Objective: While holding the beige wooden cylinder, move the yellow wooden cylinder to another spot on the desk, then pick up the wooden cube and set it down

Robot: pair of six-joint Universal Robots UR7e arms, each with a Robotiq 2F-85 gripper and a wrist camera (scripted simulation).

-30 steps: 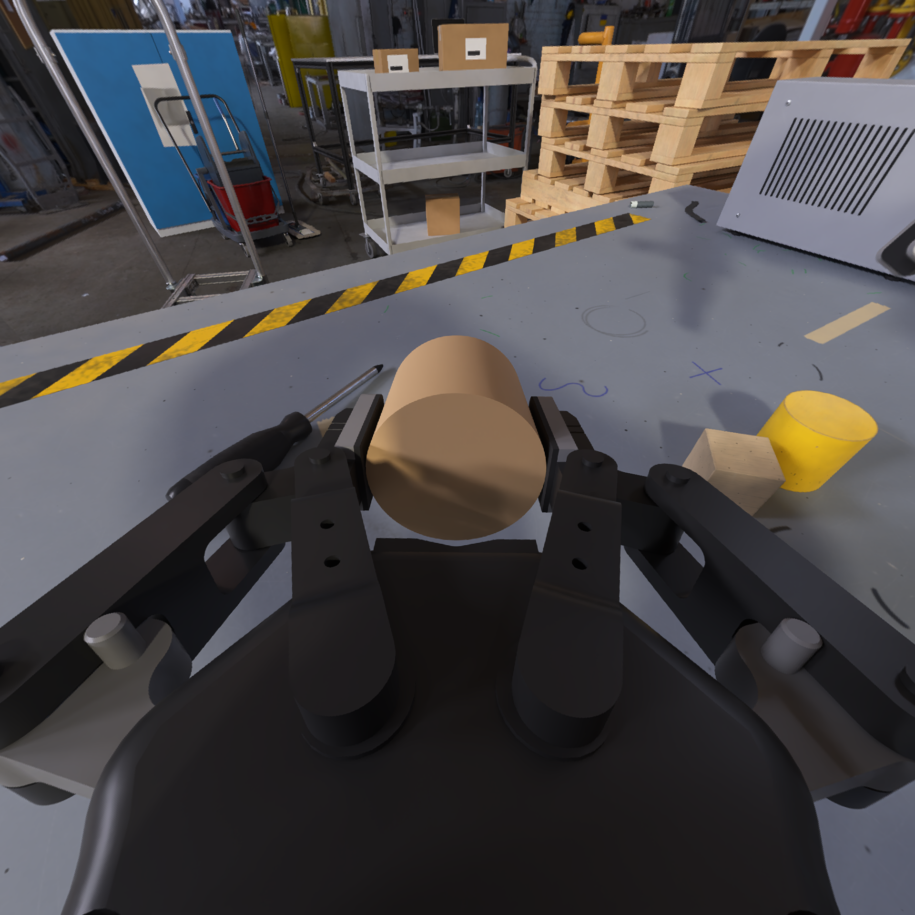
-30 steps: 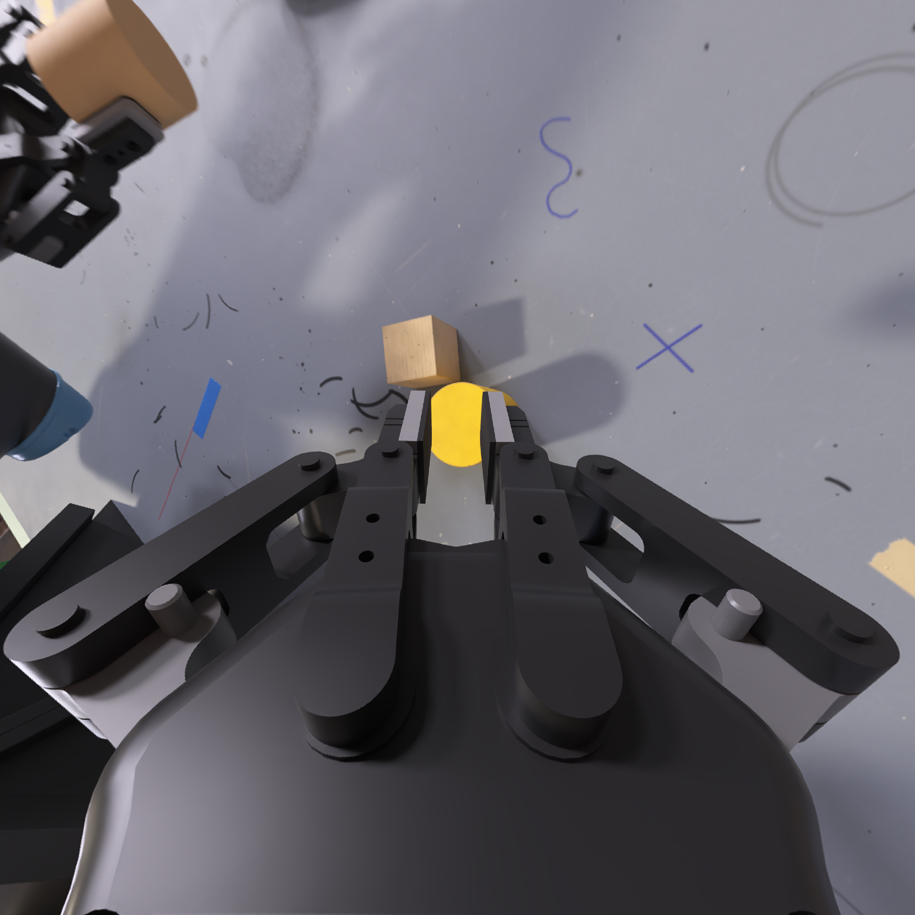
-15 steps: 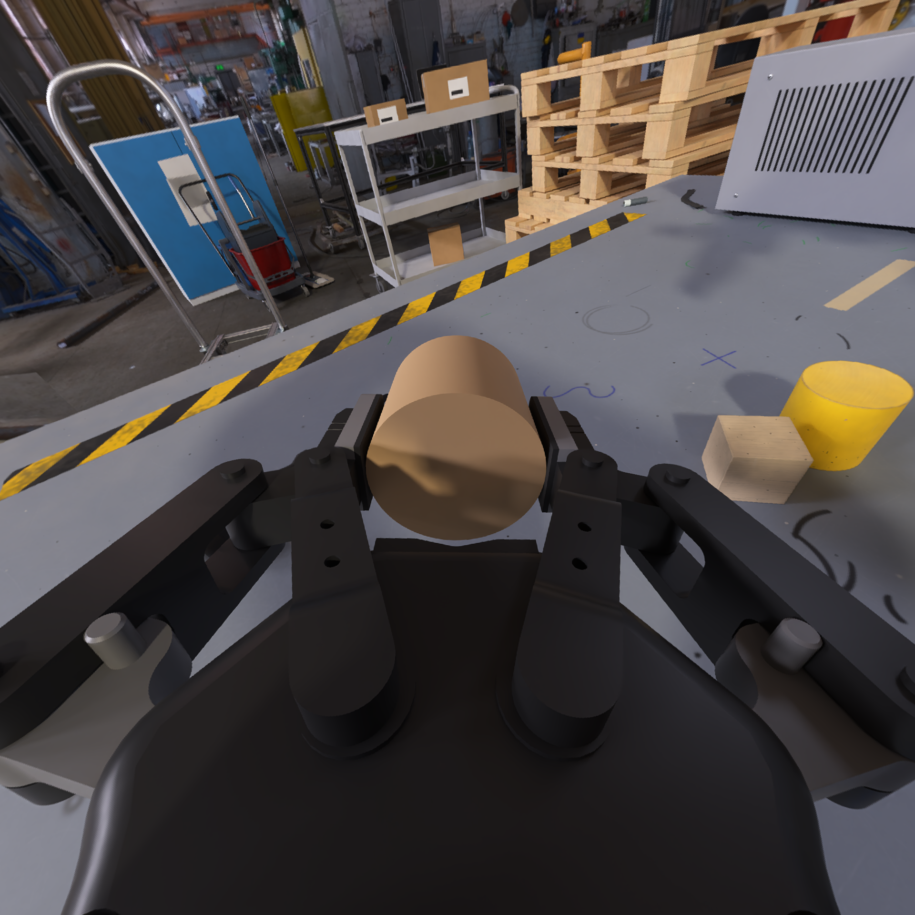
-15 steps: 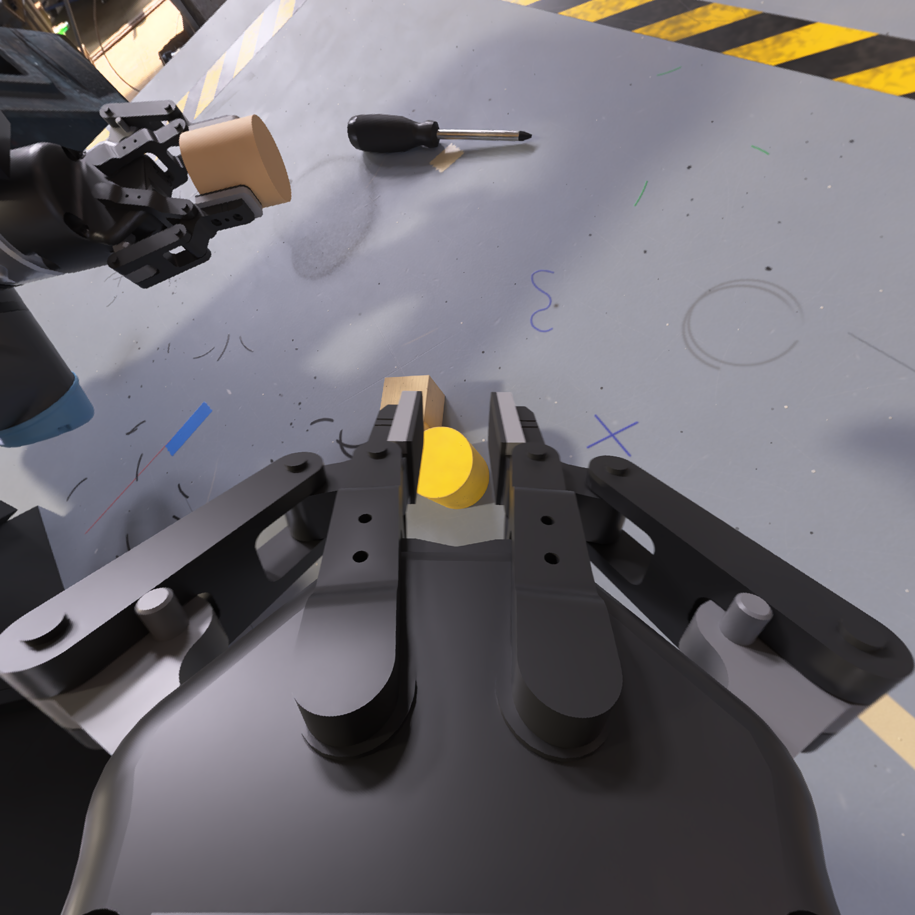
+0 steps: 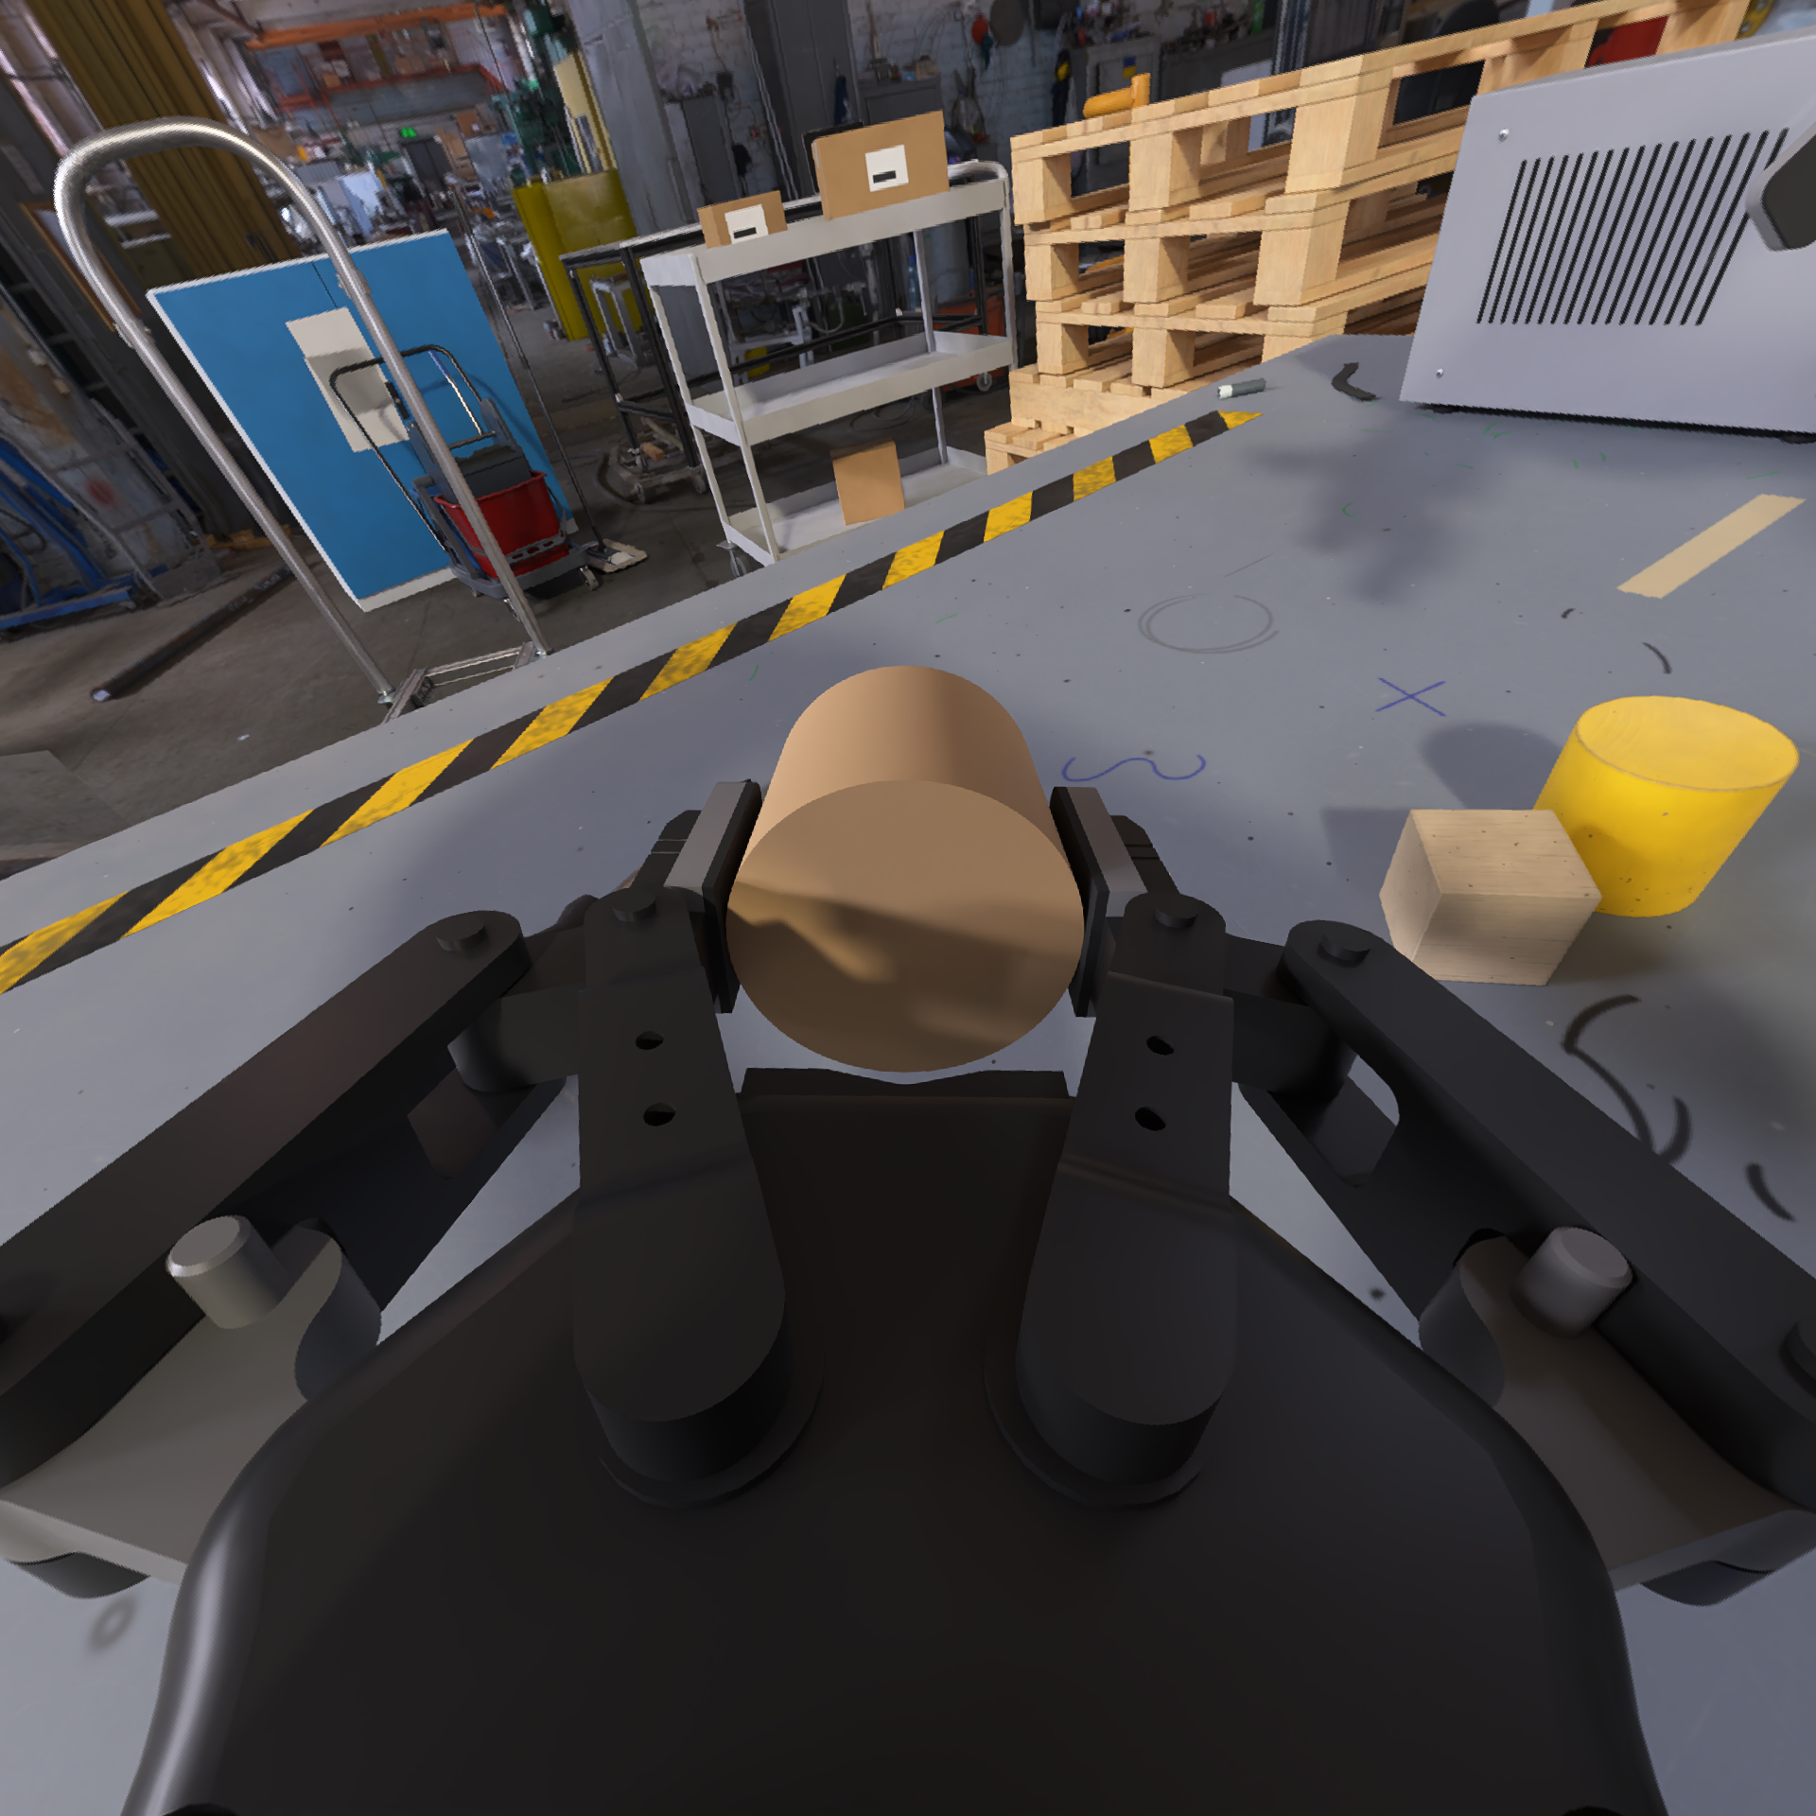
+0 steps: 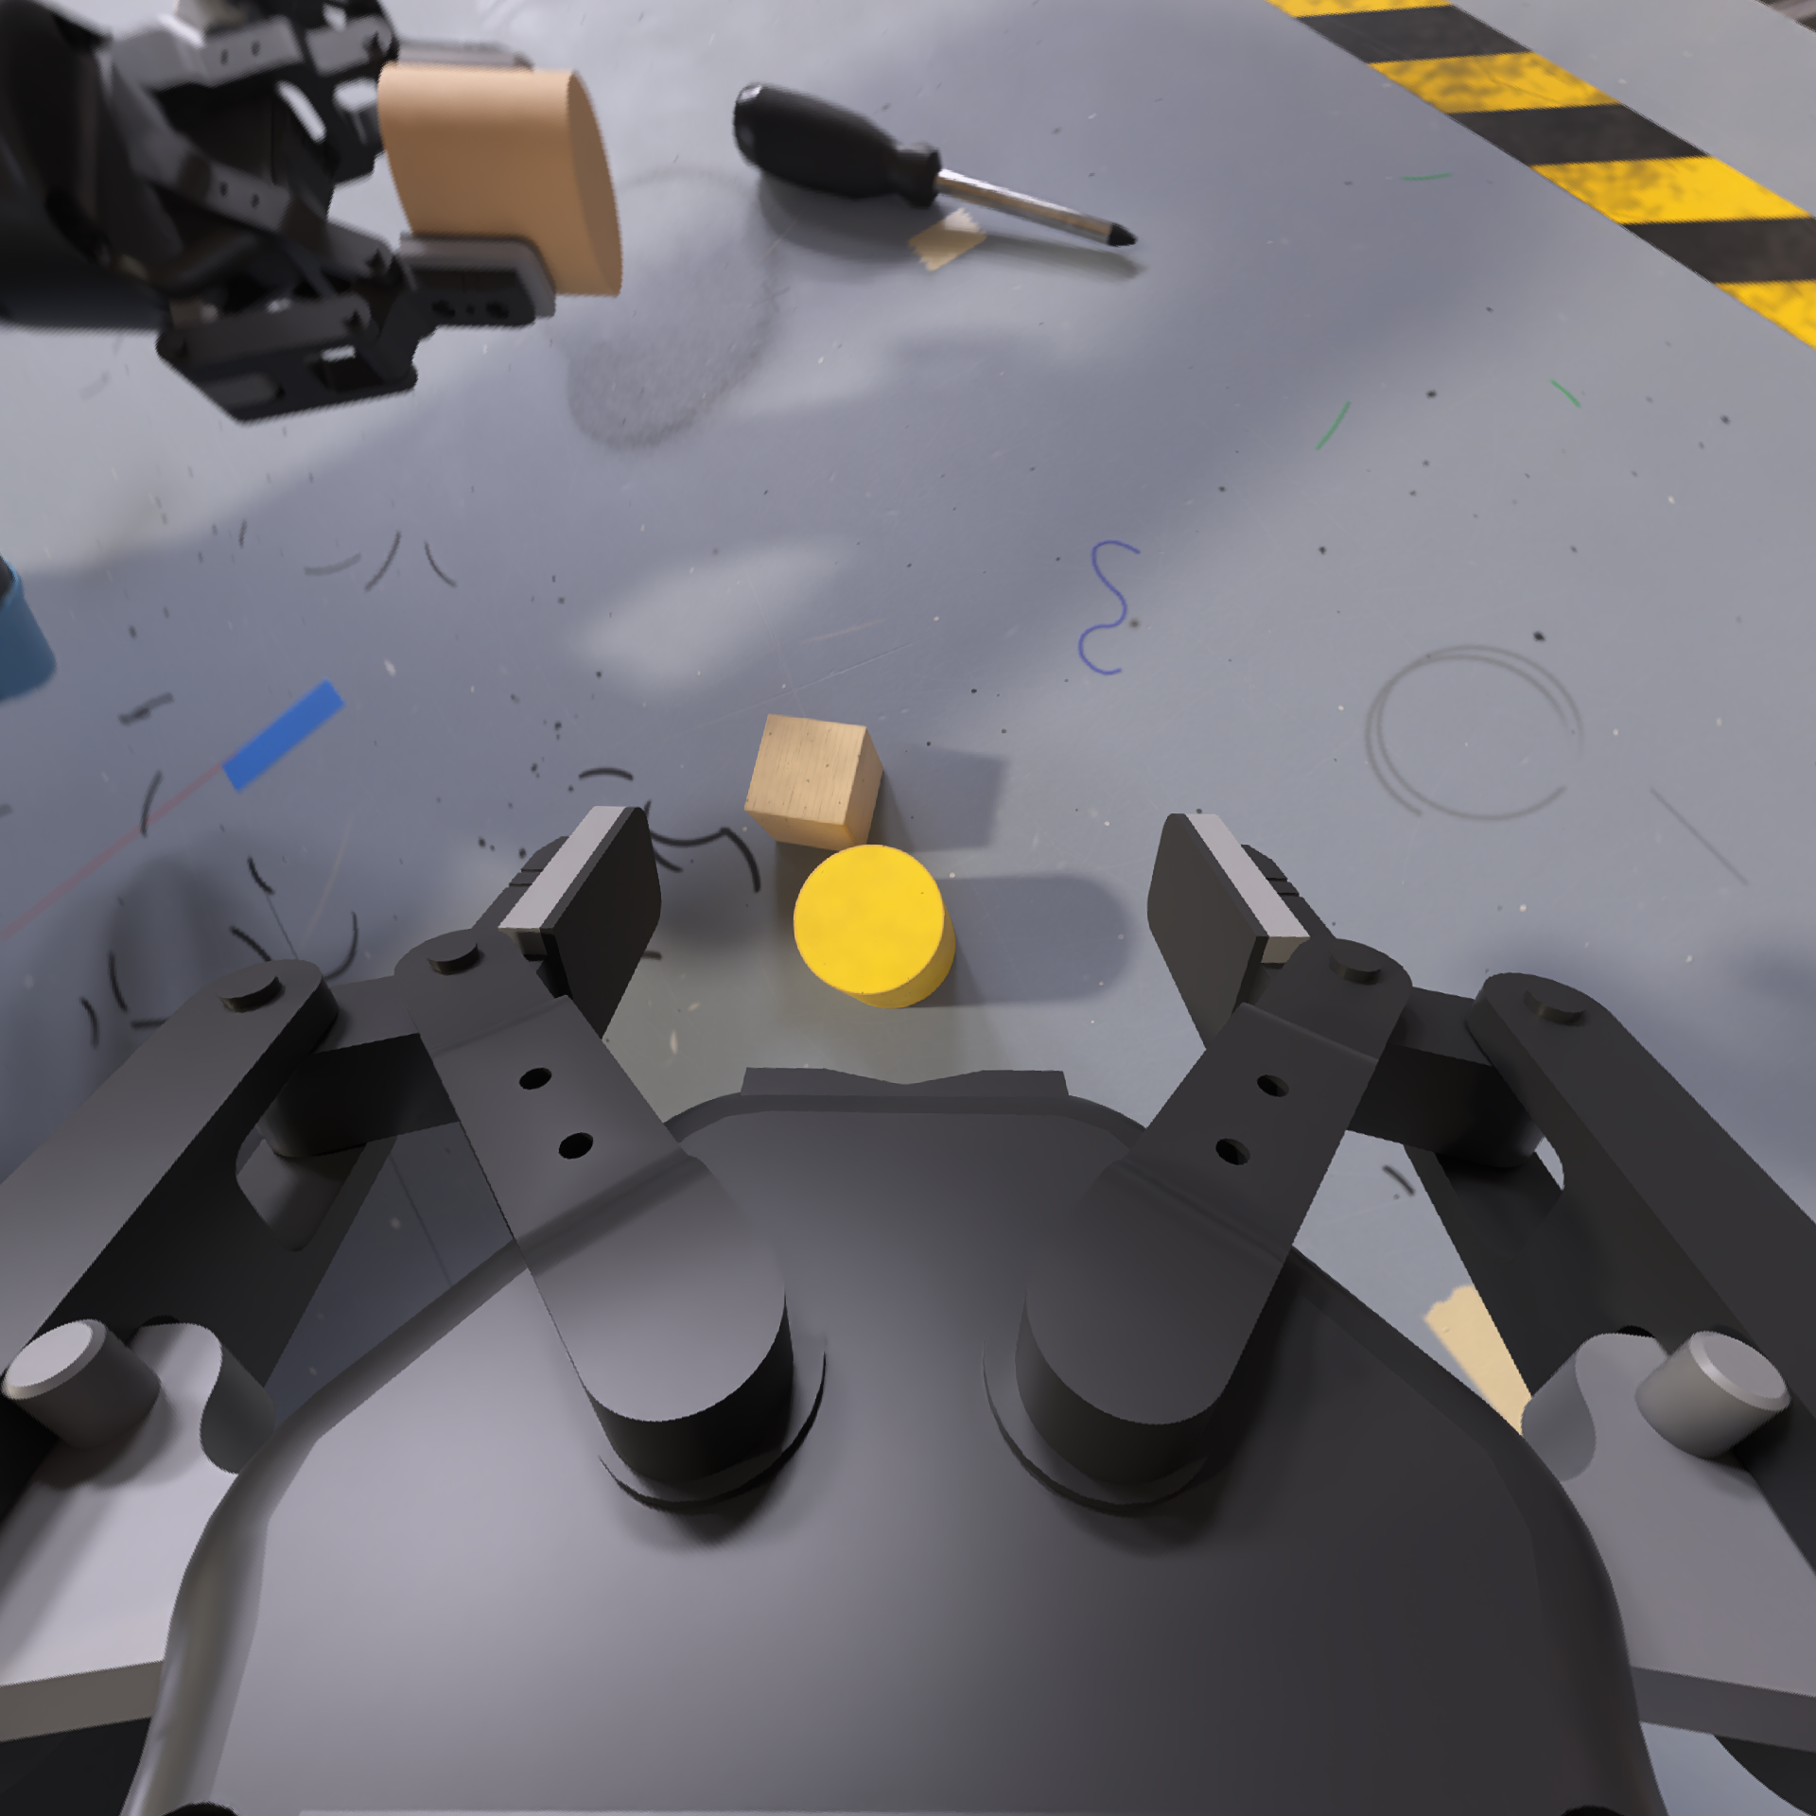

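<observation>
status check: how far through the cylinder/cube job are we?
Done, apparently: the yellow wooden cylinder stands free on the desk, beside the wooden cube, with the right gripper above it, jaws open. In hand: the left gripper grips the beige wooden cylinder. Left: picking up the cube and setting it down.

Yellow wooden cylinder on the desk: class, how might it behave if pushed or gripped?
The yellow wooden cylinder stands on its flat end, short and wide, so it would likely slide, not tip. Pushed forward, it would probably shove the wooden cube beside it. Its curved side may slip between flat fingers.
</observation>
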